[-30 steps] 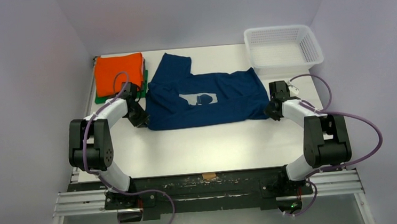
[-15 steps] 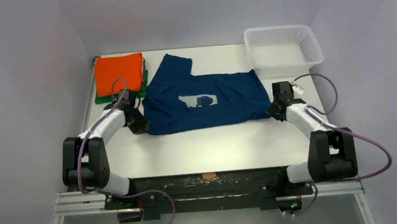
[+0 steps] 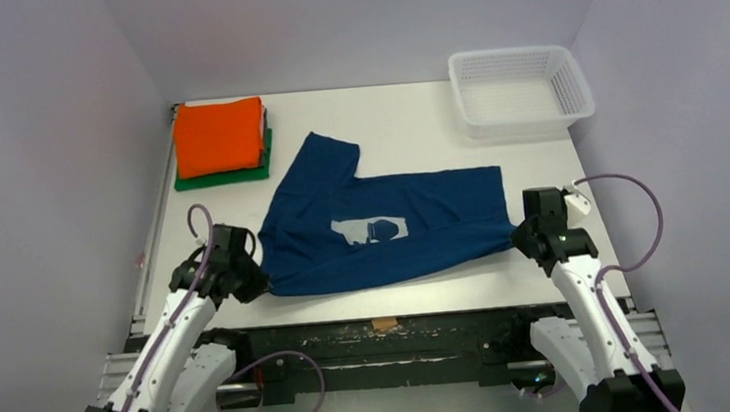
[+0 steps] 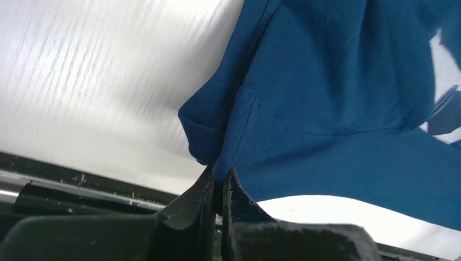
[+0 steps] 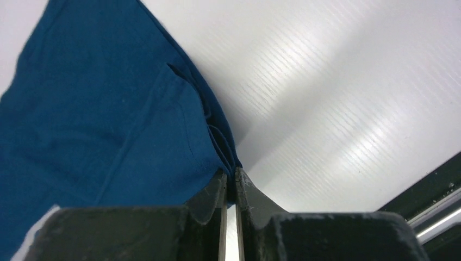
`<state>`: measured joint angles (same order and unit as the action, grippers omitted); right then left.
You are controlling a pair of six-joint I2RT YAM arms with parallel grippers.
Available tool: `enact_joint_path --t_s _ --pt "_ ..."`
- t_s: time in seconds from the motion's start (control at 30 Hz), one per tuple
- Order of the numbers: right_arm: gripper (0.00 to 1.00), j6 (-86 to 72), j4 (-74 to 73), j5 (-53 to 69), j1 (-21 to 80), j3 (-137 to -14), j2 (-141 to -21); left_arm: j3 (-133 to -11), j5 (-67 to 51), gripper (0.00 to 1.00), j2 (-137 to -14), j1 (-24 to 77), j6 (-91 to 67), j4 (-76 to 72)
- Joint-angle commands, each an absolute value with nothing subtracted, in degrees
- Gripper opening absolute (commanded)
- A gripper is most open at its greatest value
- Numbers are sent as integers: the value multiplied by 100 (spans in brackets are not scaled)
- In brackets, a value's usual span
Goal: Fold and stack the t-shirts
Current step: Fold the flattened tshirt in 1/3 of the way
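The navy blue t-shirt point(image 3: 392, 228) with a light square print point(image 3: 370, 230) lies folded lengthwise across the near part of the table, one sleeve pointing to the back left. My left gripper point(image 3: 259, 281) is shut on its near left corner point(image 4: 228, 147). My right gripper point(image 3: 519, 238) is shut on its near right corner point(image 5: 217, 147). A folded orange t-shirt point(image 3: 220, 135) lies on a folded green one point(image 3: 221, 176) at the back left.
A white plastic mesh basket point(image 3: 519, 88) stands at the back right. The table's near edge and the black rail point(image 3: 380, 325) lie just below the shirt. Purple walls close in both sides.
Both grippers have pulled the navy shirt toward the near edge of the table, holding its corners. The arms have drawn back and the shirt now lies away from the orange and green stack.
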<state>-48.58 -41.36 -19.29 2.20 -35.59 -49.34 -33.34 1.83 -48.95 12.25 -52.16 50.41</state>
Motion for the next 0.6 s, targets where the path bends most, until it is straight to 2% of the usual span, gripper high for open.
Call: enact_joint_path --t_s 0.0,0.13,0.3,0.33,0.4,0.43,0.5,0.53,0.57 --pt "8 -5215 -4874 -2235 211 -3435 -4112 -3288 608 0 -3923 1516 -5840 6140" --pt "13 -5272 -4963 -2194 219 -3400 -3568 -3107 492 0 -3290 1661 -6179 6343" --pt "36 -5361 -5151 -2197 211 -3473 -3434 -3210 603 1 -3085 1757 -6441 6746" --pt "39 -5400 -5203 -2248 213 -3511 -3421 -3261 653 10 -3044 1758 -6450 6816" --pt "43 -5453 -5239 -2352 211 -3555 -3352 -3401 715 42 -2975 1759 -6456 6926" --pt "44 -5457 -5234 -2375 213 -3576 -3328 -3509 769 53 -2964 1758 -6480 7046" --pt "46 -5442 -5167 -2420 211 -3629 -3286 -3755 991 69 -2931 1759 -6482 7295" --pt "46 -5411 -5104 -2428 211 -3663 -3298 -3883 1128 82 -2916 1766 -6506 7413" --pt "47 -5350 -5014 -2425 219 -3696 -3335 -3993 1239 91 -2891 1767 -6480 7469"
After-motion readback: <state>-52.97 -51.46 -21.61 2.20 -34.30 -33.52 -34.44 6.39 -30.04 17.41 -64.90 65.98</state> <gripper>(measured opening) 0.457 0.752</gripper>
